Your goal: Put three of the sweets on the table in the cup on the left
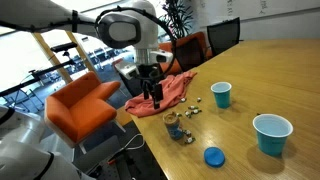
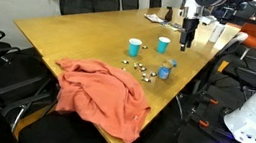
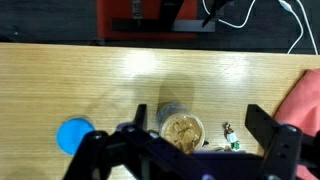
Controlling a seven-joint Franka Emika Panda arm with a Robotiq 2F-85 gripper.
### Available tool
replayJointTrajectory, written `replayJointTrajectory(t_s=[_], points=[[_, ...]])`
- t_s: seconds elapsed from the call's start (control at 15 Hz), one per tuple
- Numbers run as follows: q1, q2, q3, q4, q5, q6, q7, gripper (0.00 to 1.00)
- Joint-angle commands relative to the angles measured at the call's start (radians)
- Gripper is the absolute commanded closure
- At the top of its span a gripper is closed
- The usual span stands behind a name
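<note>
I count two teal cups: the smaller teal cup (image 1: 221, 94) and the wider teal cup (image 1: 272, 133). I see one open jar (image 3: 182, 128), one blue disc (image 3: 73, 135) and one salmon cloth (image 2: 105, 94). The sweets (image 1: 190, 110) are several, too tiny for me to number.

Sweets (image 2: 144, 70) scattered beside cup (image 2: 134, 47), near cloth (image 2: 104, 97).
</note>
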Motion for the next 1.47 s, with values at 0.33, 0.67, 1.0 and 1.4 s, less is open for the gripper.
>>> replayJointTrajectory(t_s=[0.33, 0.67, 1.0, 1.4], points=[[-0.009, 0.024, 0.022, 0.013, 0.004, 0.024, 0.042, 0.0], [0.009, 0.154, 0.066, 0.07, 0.086, 0.283, 0.249, 0.0], [0.03, 0.36, 0.092, 0.191, 0.076, 0.542, 0.452, 0.0], [0.112, 0.592, 0.042, 0.333, -0.061, 0.662, 0.651, 0.0]])
